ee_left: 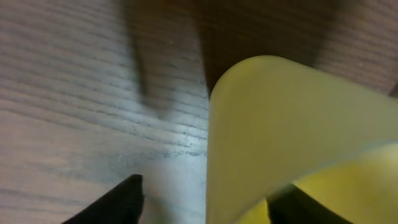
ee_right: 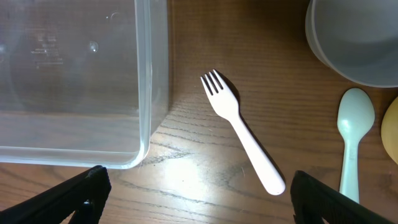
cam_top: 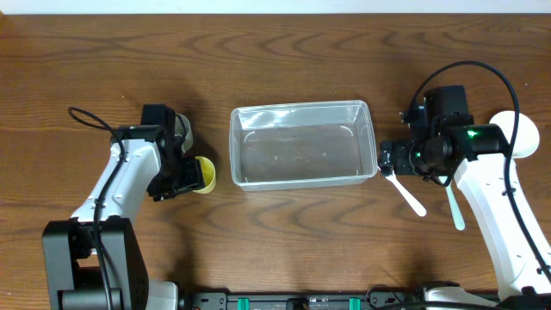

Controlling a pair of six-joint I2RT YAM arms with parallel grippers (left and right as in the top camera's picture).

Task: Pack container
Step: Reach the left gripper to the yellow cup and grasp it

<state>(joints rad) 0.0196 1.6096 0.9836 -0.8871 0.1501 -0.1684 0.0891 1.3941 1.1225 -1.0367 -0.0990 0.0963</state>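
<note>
The clear plastic container (cam_top: 301,145) stands empty in the middle of the table; its corner shows in the right wrist view (ee_right: 146,93). A yellow cup (cam_top: 205,175) stands upright left of the container. My left gripper (cam_top: 185,174) is open astride the cup's wall (ee_left: 280,124), one finger inside and one outside with a gap. My right gripper (cam_top: 385,160) is open wide and empty (ee_right: 199,199), just right of the container. A white fork (ee_right: 242,134) lies on the table between its fingers, also in the overhead view (cam_top: 406,191).
A pale green spoon (cam_top: 454,205) lies right of the fork, also seen in the right wrist view (ee_right: 354,137). A white bowl (cam_top: 523,138) stands at the far right (ee_right: 354,43). A grey cup (cam_top: 181,129) sits behind the left gripper. Something yellow (ee_right: 392,130) shows at the right edge.
</note>
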